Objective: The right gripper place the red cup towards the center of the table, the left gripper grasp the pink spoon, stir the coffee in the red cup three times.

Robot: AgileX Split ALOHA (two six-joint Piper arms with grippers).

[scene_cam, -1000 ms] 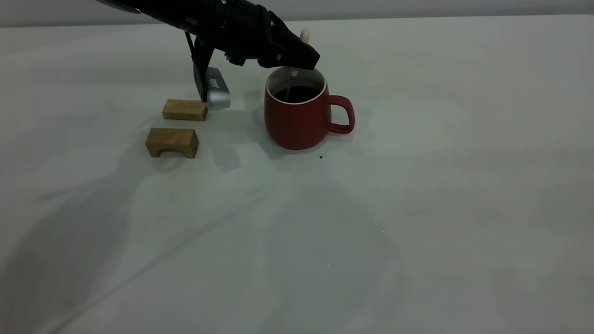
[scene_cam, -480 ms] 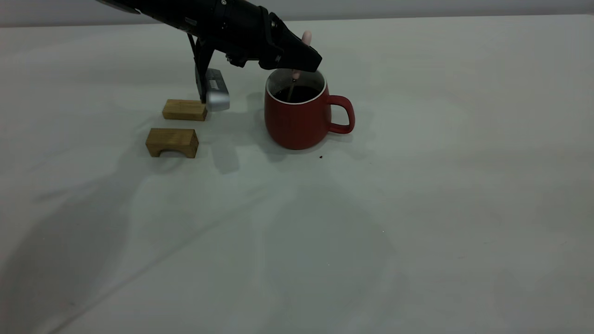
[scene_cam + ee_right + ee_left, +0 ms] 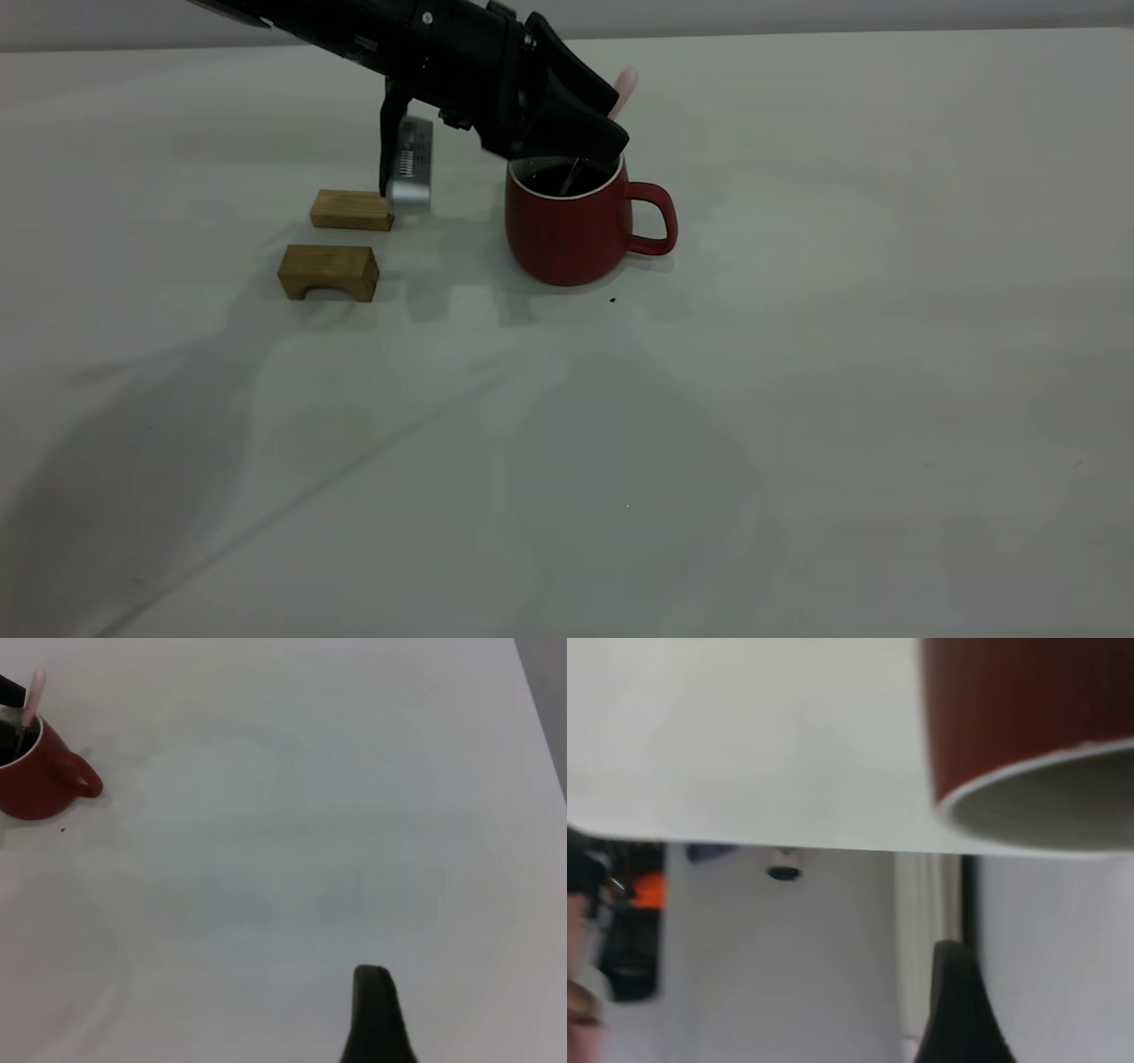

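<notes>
The left gripper (image 3: 592, 133) sits right on top of the red cup (image 3: 567, 226), low over its rim. Its black fingers are letting go of the pink spoon (image 3: 623, 89). The pink handle pokes up past the fingers and leans toward the cup's handle side. The thin grey neck goes down inside the cup, into the dark coffee (image 3: 554, 180). My guess is that this is the letting-go step.

The spoon looks light, thin and stiff. Its smooth round handle could slip or twist, so a firm pinch on the pink part seems best. The cup looks heavy and hard, with a wide base, so it should stay put, but it could chip, and the coffee could slop over if the spoon pushes the wall hard. The loop handle is the easy place to hold it.

The cup stands on the table (image 3: 797, 399). Two wooden blocks (image 3: 352, 210) lie on the side of the cup away from its handle, well apart from it. A silver camera box (image 3: 410, 168) hangs from the arm between the cup and the blocks.

The right gripper (image 3: 376, 1014) is far from the cup, on its handle side.

I can read no words or labels anywhere.
</notes>
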